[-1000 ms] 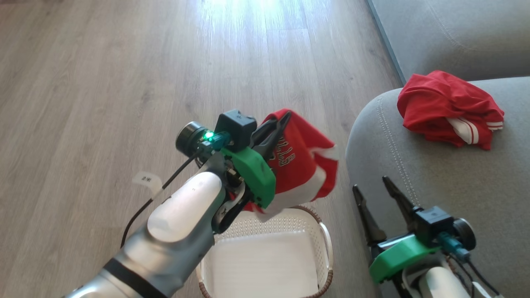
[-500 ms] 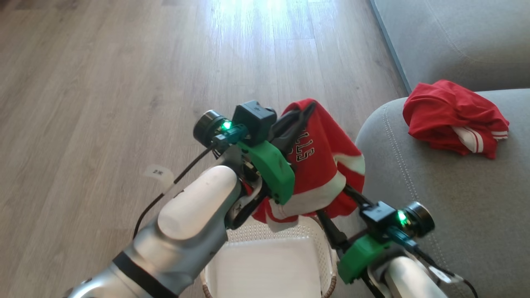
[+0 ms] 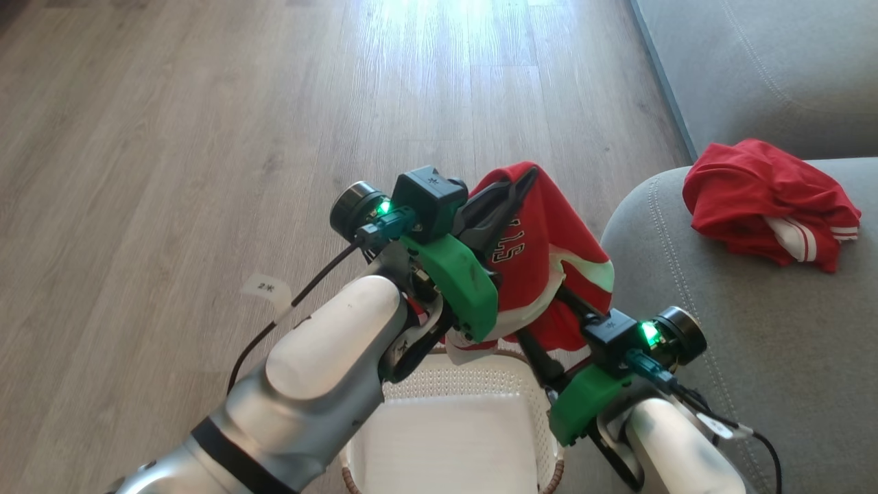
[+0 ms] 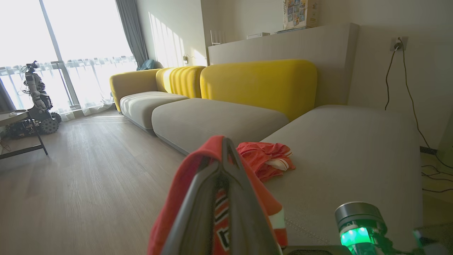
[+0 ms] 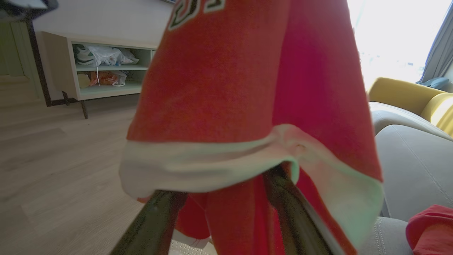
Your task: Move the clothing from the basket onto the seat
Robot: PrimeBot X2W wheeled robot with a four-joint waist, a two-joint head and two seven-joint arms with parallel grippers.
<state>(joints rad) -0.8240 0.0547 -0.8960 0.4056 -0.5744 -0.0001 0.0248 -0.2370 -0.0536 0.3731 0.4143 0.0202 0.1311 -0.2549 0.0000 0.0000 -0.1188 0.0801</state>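
A red jersey with a white hem and black-and-white lettering hangs in the air above the cream basket. My left gripper is shut on its top fold, as the left wrist view shows at the gripper. My right gripper reaches up from the lower right, open. Its two fingers stand apart on either side of the jersey's lower folds, tips hidden under the hem. A second red garment lies crumpled on the grey seat, to the right of the basket.
Wood floor spreads to the left and ahead. Another grey cushion lies beyond the seat, with yellow backrests behind. A low shelf unit stands across the floor. Another robot and a side table stand near the window.
My right arm has swung up and to the left, from beside the seat's edge to the hanging jersey's lower folds. My left gripper has carried the jersey slightly toward the seat.
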